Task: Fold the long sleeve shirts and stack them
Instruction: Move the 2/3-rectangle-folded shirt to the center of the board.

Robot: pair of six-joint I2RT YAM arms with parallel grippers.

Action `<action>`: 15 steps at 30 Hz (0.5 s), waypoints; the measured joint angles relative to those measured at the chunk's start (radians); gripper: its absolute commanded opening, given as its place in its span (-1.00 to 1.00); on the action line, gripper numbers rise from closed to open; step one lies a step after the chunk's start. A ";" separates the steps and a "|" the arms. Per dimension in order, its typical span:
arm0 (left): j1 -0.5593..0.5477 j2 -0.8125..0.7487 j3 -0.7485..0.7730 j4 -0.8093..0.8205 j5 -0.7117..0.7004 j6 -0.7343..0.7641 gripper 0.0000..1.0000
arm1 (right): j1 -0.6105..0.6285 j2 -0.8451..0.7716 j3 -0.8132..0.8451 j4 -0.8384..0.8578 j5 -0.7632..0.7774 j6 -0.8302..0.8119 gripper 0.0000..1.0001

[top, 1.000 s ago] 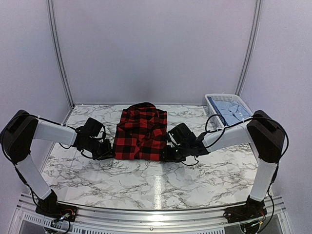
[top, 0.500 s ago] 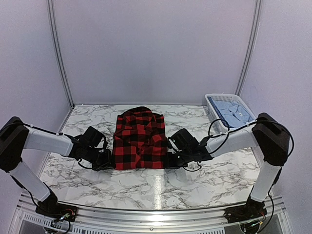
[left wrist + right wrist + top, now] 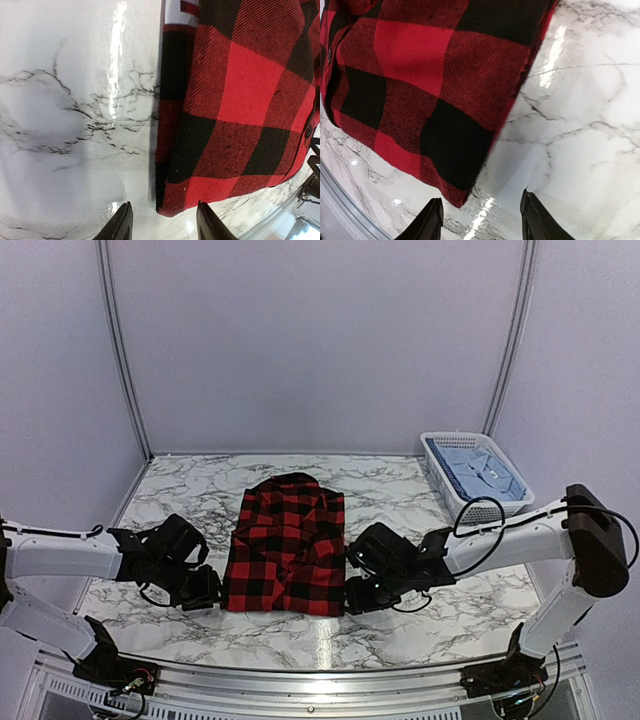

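The red-and-black check shirt [image 3: 287,544] lies folded flat in the middle of the marble table. My left gripper [image 3: 208,590] is open and empty beside its near left corner [image 3: 172,202]. My right gripper [image 3: 355,598] is open and empty beside its near right corner [image 3: 455,192]. In both wrist views the fingertips straddle a corner without touching the cloth. The pale blue shirt [image 3: 478,468] lies folded in the white basket [image 3: 440,472] at the back right.
The table's near metal rail [image 3: 320,690] runs just behind both arms' bases. Booth walls close in the left, back and right sides. The basket stands against the right wall.
Both grippers have pulled toward the near edge, dragging the check shirt closer, and their jaws have opened and let go of its near corners.
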 measured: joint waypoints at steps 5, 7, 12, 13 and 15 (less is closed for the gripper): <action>0.001 -0.024 0.101 -0.128 -0.068 0.063 -0.16 | -0.021 -0.007 0.158 -0.162 0.094 -0.071 -0.24; 0.005 -0.024 0.146 -0.149 -0.090 0.086 -0.16 | -0.040 -0.004 0.223 -0.172 0.110 -0.101 -0.26; 0.054 0.039 0.286 -0.167 -0.133 0.154 -0.25 | -0.085 0.104 0.423 -0.160 0.117 -0.174 -0.24; 0.064 0.059 0.314 -0.166 -0.143 0.164 -0.25 | -0.089 0.135 0.455 -0.153 0.116 -0.188 -0.24; 0.092 0.106 0.377 -0.161 -0.168 0.190 -0.25 | -0.094 0.198 0.521 -0.147 0.116 -0.213 -0.25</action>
